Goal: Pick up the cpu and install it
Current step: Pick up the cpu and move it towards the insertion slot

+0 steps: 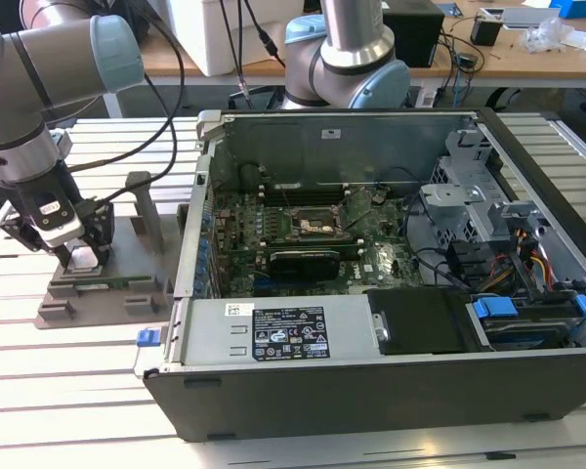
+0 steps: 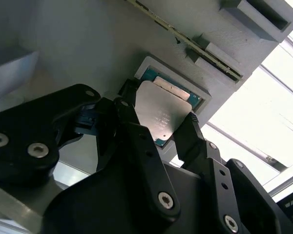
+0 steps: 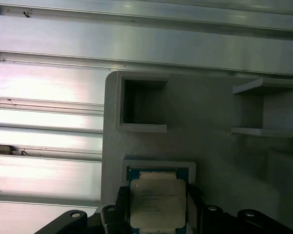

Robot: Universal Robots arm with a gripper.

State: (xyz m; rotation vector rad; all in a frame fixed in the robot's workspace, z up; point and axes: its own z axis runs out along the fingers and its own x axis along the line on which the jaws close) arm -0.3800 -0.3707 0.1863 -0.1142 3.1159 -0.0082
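Silver-topped, green-edged cpu [image 2: 163, 105] is seated in grey holder [image 2: 88, 48] recess, clamped between gripper [image 2: 160, 116] fingers [image 2: 185, 139].

cpu [image 3: 157, 202] in holder [image 3: 210, 122] recess; tool [image 2: 157, 113] astride cpu; holder beside case [image 1: 371, 381]

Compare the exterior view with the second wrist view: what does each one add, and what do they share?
The exterior view adds the open computer case, its motherboard and the slatted table beneath. The second wrist view adds the cpu, which lies in a recess with a green rim showing round its metal top. Both show the gripper down at the grey holder; in the wrist view it straddles the cpu.
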